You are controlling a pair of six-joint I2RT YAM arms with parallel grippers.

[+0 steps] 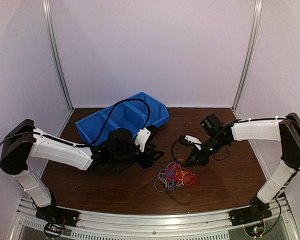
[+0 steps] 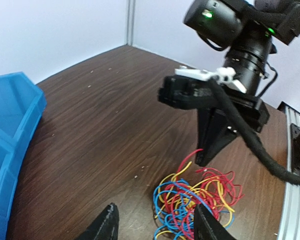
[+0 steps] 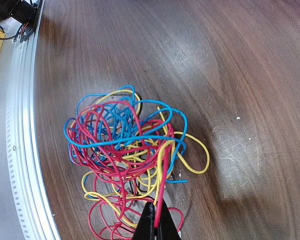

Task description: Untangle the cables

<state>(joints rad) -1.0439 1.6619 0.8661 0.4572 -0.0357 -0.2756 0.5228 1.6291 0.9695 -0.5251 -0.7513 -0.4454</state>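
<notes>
The right tool [image 3: 155,225] is pinched shut on a red strand [image 3: 162,185] at the edge of the cables [image 3: 125,145], a loose heap on the bench [image 3: 230,60] between the arms. The left tool [image 2: 157,227] stands partly open beside the heap, gripping nothing. The wires look light, limp and springy. A single outer loop seems the best hold, since a deeper grab would likely drag the whole knot.
</notes>
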